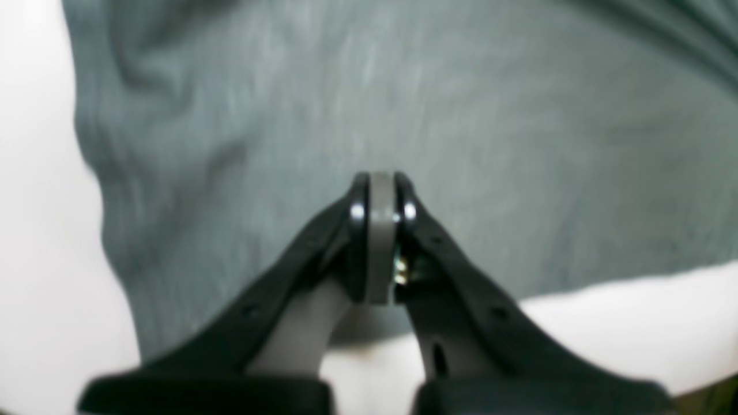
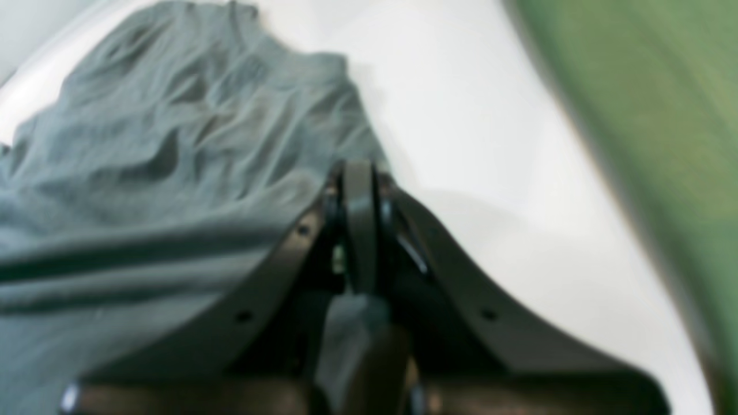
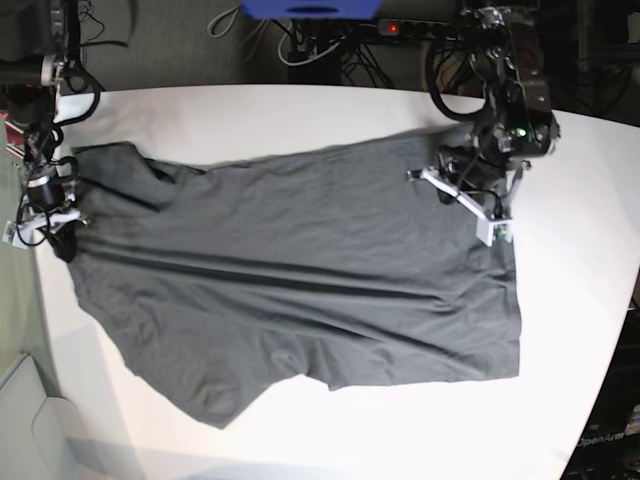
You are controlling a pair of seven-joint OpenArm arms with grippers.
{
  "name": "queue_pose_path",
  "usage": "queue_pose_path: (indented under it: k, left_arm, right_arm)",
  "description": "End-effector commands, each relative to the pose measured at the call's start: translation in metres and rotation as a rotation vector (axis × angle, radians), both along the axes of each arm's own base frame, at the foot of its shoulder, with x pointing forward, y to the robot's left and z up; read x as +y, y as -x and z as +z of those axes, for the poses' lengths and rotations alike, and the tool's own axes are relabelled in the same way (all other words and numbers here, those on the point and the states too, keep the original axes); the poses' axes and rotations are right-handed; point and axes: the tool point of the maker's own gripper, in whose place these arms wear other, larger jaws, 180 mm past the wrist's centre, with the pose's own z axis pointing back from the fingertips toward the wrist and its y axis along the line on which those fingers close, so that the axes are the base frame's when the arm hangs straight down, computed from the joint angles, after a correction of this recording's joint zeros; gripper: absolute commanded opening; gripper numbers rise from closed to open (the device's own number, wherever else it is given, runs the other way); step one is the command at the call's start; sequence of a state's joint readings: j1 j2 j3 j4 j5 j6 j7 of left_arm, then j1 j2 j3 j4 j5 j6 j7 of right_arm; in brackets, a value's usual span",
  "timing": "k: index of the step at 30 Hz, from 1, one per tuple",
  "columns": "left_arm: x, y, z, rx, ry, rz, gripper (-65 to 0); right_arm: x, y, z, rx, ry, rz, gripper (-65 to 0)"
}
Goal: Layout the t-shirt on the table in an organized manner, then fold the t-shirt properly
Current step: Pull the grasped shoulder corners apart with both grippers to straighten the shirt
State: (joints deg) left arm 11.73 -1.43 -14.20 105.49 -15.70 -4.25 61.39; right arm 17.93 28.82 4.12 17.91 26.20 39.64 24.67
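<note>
Mostly flat: soft wrinkly charcoal t-shirt [image 3: 300,280] on smooth white table [image 3: 590,330] — left claw [image 1: 380,190] empty, right claw [image 2: 358,173] pinching cloth.

Matt, wrinkled grey cloth t-shirt [image 3: 300,270] on a smooth, glossy white table [image 3: 580,330].

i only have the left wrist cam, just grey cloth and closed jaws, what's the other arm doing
Observer: The right end effector is shut on a pinch of the t-shirt at its edge on the opposite side of the table.
Operator: is the shirt laid out flat or bunched
Observer: Spread wide between the two arms, with long creases running across it.
Operator: where does my end effector sit on the shirt
Observer: The left end effector is over the shirt's corner, at the far end from the sleeves.
</note>
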Motion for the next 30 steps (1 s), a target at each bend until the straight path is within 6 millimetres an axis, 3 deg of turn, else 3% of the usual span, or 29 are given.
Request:
queue_pose_path:
  k: [1, 4, 11, 16, 19, 24, 30]
  left_arm:
    - [0.001, -0.007, 0.014, -0.053, -0.001, 0.0, -64.8]
    - [0.001, -0.001, 0.015, -0.052, -0.008, -0.001, -59.4]
    - [0.009, 0.025, 0.024, -0.056, -0.03, 0.016, -32.3]
    - [0.046, 0.05, 0.013, -0.01, -0.067, 0.121, -28.9]
    - [0.062, 0.053, 0.015, -0.013, -0.073, 0.166, -28.8]
    - [0.083, 0.053, 0.021, -0.033, -0.064, 0.237, -28.8]
    - [0.089, 0.055, 0.005, 0.009, -0.057, 0.259, -27.8]
  right_arm:
    - [-0.005, -0.009, 0.019, -0.05, 0.024, 0.014, -65.0]
    - [0.008, -0.018, 0.043, -0.128, 0.054, 0.07, -61.4]
    - [0.042, -0.026, 0.105, -0.203, 0.136, 0.199, -40.5]
    - [0.069, -0.012, 0.142, -0.219, 0.212, 0.257, -36.1]
    - [0.088, -0.004, 0.146, -0.202, 0.232, 0.294, -36.1]
    - [0.104, 0.014, 0.134, -0.158, 0.23, 0.325, -36.1]
    - [0.111, 0.039, 0.115, -0.1, 0.223, 0.343, -36.0]
